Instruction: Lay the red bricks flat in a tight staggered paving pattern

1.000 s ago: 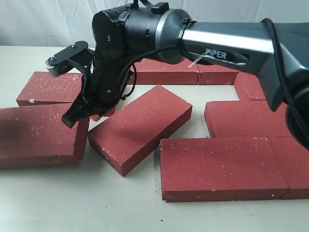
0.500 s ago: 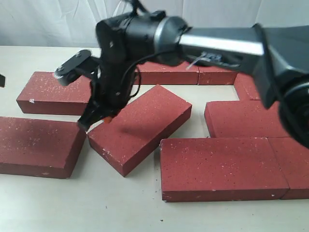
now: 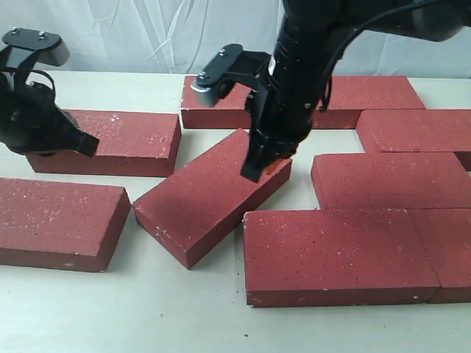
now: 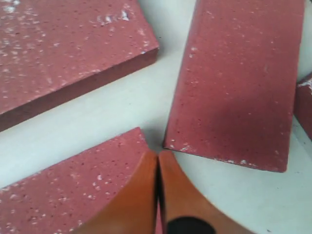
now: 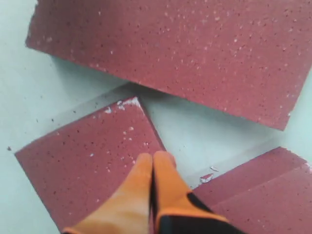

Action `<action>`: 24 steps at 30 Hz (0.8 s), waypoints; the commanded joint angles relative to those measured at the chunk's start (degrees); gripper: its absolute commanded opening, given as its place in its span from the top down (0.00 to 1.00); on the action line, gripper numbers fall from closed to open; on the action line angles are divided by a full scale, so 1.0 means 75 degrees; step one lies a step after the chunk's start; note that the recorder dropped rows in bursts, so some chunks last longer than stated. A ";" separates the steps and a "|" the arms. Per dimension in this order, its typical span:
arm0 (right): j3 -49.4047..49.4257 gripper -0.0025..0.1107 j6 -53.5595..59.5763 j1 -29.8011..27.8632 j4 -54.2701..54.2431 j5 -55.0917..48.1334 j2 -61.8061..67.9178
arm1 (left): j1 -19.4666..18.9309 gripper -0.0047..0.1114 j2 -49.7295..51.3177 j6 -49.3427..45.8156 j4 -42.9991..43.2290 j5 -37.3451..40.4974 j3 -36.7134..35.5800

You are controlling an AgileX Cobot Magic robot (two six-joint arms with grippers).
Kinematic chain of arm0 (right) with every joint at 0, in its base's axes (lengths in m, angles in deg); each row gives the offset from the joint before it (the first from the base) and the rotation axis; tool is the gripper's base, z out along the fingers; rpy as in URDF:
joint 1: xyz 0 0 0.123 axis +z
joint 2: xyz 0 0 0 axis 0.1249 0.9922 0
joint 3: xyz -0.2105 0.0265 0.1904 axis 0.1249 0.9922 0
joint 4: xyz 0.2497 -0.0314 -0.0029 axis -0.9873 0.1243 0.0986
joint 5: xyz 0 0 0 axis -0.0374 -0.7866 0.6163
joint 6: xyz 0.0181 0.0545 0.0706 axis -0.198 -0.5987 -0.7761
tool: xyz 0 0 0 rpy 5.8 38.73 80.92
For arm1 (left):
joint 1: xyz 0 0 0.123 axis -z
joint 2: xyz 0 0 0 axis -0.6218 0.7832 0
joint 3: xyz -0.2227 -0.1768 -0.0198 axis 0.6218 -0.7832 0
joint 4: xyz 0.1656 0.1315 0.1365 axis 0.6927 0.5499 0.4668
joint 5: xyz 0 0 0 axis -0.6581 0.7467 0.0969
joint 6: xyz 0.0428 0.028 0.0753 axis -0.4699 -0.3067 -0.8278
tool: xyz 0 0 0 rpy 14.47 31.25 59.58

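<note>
Skewed brick (image 3: 210,198) mid-table, long axis 8 to 2 o'clock, among square-set red bricks (image 3: 335,250). Over its 2 o'clock end, right gripper (image 3: 252,173), tips pressed together, empty, much the nearer. Left gripper (image 3: 87,147) at 9 o'clock, likewise pressed together. Bare table (image 3: 147,309) at 6 and 3 o'clock; 5 o'clock long side close to front brick.

The scene is lit brightly and evenly; soft shadows are thrown onto the table (image 3: 184,316) beside the red bricks (image 3: 338,250).
</note>
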 commanded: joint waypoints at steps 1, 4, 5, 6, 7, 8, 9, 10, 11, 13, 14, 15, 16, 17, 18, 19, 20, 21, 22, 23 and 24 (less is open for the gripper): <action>0.0889 0.99 0.1396 -0.0280 -0.0336 0.0487 -0.0143 | 0.0662 0.96 -0.0049 -0.0021 -0.0110 0.0151 0.0052; 0.1034 0.99 0.1971 -0.0265 -0.0677 0.0769 0.0079 | 0.0980 0.96 -0.0035 -0.0021 0.0004 0.0278 0.0052; 0.1034 0.99 0.2412 -0.0265 -0.1140 0.0944 0.0219 | 0.1106 0.96 0.0020 -0.0021 0.0038 0.0365 0.0052; 0.1034 0.99 0.2566 -0.0265 -0.1334 0.0990 0.0273 | 0.1154 0.96 0.0063 -0.0021 0.0038 0.0404 0.0052; 0.1034 0.99 0.2850 -0.0265 -0.1611 0.1083 0.0408 | 0.1229 0.96 0.0261 -0.0021 0.0042 0.0484 0.0052; 0.1034 0.99 0.2904 -0.0265 -0.1658 0.1151 0.0501 | 0.1311 0.96 0.0476 -0.0021 0.0027 0.0503 0.0052; 0.1034 0.99 0.2904 -0.0265 -0.1658 0.1184 0.0559 | 0.1387 0.96 0.0583 -0.0021 0.0004 0.0465 0.0052; 0.1034 0.99 0.2904 -0.0265 -0.1658 0.1255 0.0681 | 0.1500 0.96 0.0741 -0.0021 -0.0007 0.0407 0.0052; 0.1034 0.99 0.2904 -0.0265 -0.1658 0.1331 0.0759 | 0.1583 0.96 0.0805 -0.0021 -0.0007 0.0468 0.0052; 0.1034 0.99 0.2937 -0.0265 -0.1464 0.1893 0.0892 | 0.1895 0.96 0.1033 0.0007 0.0022 0.0865 0.0052; 0.1034 0.99 0.2473 -0.0292 -0.1111 0.2628 0.0906 | 0.2086 0.96 0.1194 0.0007 0.0043 0.0912 0.0052; 0.1034 0.99 0.2091 -0.0330 -0.0835 0.3117 0.0891 | 0.2156 0.96 0.1270 0.0039 0.0027 0.0879 0.0052; 0.1034 0.99 0.1678 -0.0427 -0.0604 0.3572 0.0891 | 0.2232 0.96 0.1358 0.0098 0.0011 0.0859 0.0052; 0.1012 0.99 0.1378 -0.0524 -0.0473 0.3857 0.0891 | 0.2297 0.96 0.1457 0.0207 0.0040 0.0859 0.0052; 0.0970 0.99 0.1126 -0.0685 -0.0497 0.4175 0.0909 | 0.2331 0.96 0.1578 0.0242 0.0057 0.0930 0.0052; 0.0884 0.99 0.0996 -0.0869 -0.0628 0.4320 0.0965 | 0.2383 0.96 0.1716 0.0277 0.0057 0.1030 0.0052; 0.0752 0.99 0.0939 -0.1031 -0.0766 0.4320 0.1042 | 0.2396 0.96 0.1860 0.0277 0.0057 0.1151 0.0052; 0.0577 0.99 0.0939 -0.1232 -0.0962 0.4178 0.1135 | 0.2393 0.96 0.1983 0.0277 0.0057 0.1178 0.0052; 0.0376 0.99 0.0939 -0.1438 -0.1168 0.3955 0.1257 | 0.2393 0.96 0.2124 0.0294 0.0057 0.1190 0.0052; 0.0212 0.99 0.0920 -0.1646 -0.1334 0.3750 0.1361 | 0.2393 0.96 0.2265 0.0358 0.0116 0.1190 0.0094; 0.0004 0.99 0.0905 -0.1837 -0.1550 0.3566 0.1492 | 0.2393 0.96 0.2372 0.0412 0.0197 0.1190 0.0141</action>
